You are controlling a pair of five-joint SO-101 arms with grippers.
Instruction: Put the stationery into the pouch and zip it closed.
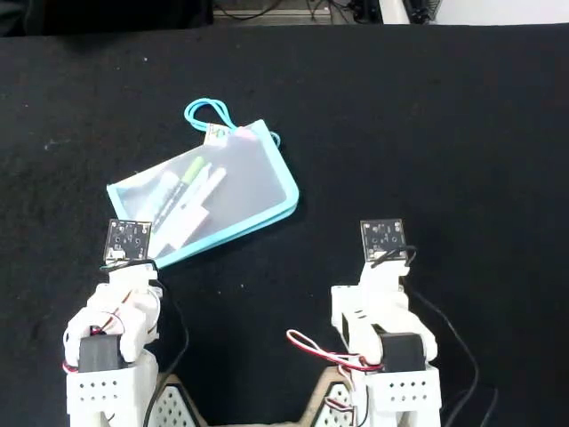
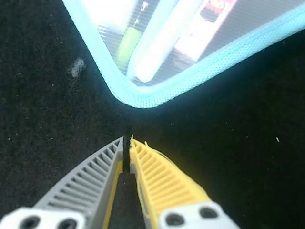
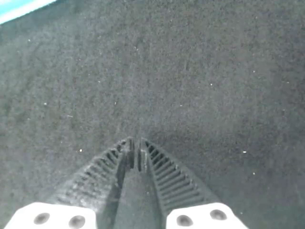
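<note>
Black cloth table (image 1: 444, 133) is carrying a translucent turquoise-edged zip pouch (image 1: 240, 178), lying just ahead of the left claw (image 2: 127, 140). White and green pens (image 1: 191, 191) are sitting inside it. The left claw and the right claw (image 3: 136, 141) are resting clenched and empty. The zip is looking closed, unconfirmed, so little seems left.

Pouch (image 1: 253, 173): frosted clear, light-blue trim. Inside it: green marker (image 1: 190, 174), white pen (image 1: 208, 187). Left gripper (image 2: 127, 142): grey and yellow, ribbed. Right gripper (image 3: 136, 143): black, ribbed. Table (image 1: 444, 133): black.
</note>
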